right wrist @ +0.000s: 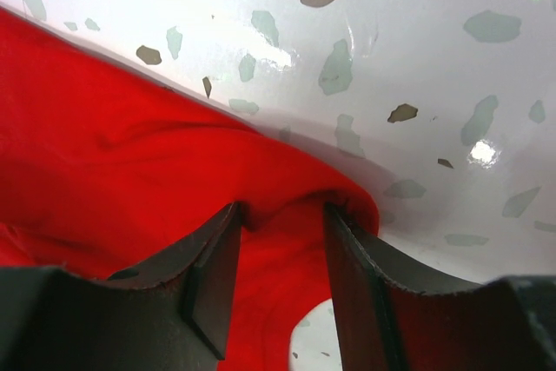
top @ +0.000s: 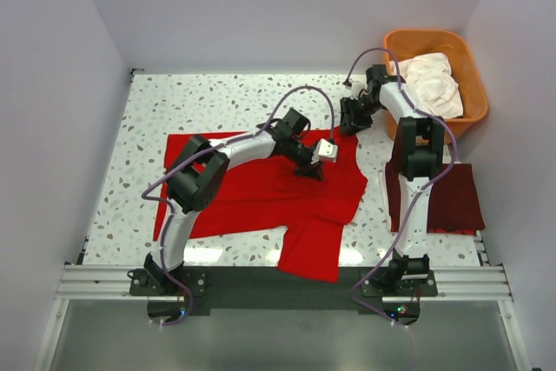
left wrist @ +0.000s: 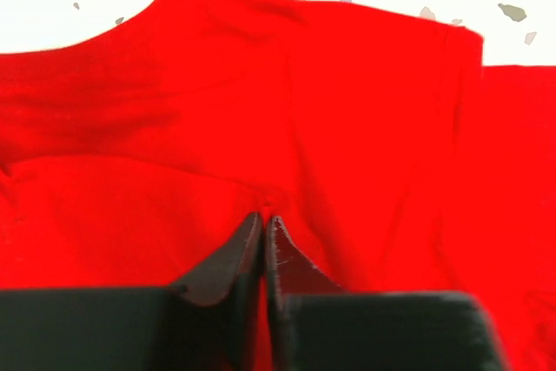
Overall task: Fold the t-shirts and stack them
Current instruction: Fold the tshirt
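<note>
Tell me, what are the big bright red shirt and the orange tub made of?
The bright red t-shirt looks like soft matte cloth: it wrinkles and drapes over the table edge. The orange tub looks like smooth moulded plastic, with stiff walls and a rounded rim.

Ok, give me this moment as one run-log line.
left gripper: pinching red t-shirt mid-body | right gripper: cloth edge between its parted fingers | maroon t-shirt: folded, right side | white t-shirts: in tub

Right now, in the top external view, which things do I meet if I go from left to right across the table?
Red t-shirt spread flat, with the left gripper over it → right gripper at the shirt's far right corner → folded maroon t-shirt → orange tub at the far right, with white cloth inside.
</note>
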Robot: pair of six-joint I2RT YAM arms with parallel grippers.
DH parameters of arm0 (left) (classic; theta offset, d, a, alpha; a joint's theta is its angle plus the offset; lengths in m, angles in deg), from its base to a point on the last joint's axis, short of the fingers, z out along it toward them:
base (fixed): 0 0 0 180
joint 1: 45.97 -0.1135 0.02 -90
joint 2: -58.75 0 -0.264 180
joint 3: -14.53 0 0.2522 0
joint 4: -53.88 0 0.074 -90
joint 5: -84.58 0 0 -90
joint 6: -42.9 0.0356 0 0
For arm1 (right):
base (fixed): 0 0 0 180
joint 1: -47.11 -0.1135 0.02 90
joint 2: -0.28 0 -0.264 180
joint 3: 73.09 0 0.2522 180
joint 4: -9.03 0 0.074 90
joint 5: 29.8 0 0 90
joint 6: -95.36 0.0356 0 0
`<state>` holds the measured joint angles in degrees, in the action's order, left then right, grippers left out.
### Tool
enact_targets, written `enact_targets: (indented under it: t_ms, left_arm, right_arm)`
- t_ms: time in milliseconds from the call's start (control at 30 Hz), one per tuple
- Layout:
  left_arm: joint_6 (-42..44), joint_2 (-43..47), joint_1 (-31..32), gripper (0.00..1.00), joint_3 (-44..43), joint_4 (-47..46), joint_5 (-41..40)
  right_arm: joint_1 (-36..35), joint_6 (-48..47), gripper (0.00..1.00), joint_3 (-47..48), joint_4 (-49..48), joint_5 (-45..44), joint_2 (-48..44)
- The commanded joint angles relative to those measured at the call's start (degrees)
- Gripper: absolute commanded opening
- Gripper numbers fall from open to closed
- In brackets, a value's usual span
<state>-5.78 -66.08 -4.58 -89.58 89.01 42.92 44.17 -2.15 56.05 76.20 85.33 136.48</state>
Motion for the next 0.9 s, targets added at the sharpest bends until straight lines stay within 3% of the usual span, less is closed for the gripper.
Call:
enact_targets:
  t_ms: [0,67,267,700,867]
  left_arm:
    - [2.88,2.22,0.01,0.05,-2.47,1.92,3.51]
    - [3.15,4.07,0.1,0.0,-2.03,2.36,5.27]
    - [5.08,7.06,0.01,0.0,-1.15,5.52,9.31]
    - [12.03,3.29,0.1,0.0,-5.36,16.77,10.9]
    - [12.73,2.58,0.01,0.0,-5.54,17.22,10.46]
  right_arm:
    - [0.3,0.04,0.47,2.14,-0.58,-0.43,2.05]
    - [0.3,0.13,0.47,2.4,-0.59,-0.52,2.23]
    - [0.39,0.47,0.47,2.31,-0.94,-0.87,2.31]
    - [1.09,0.74,0.5,1.96,-0.76,-0.78,1.44]
    - [1.45,0.74,0.5,1.52,-0.32,-0.95,1.17]
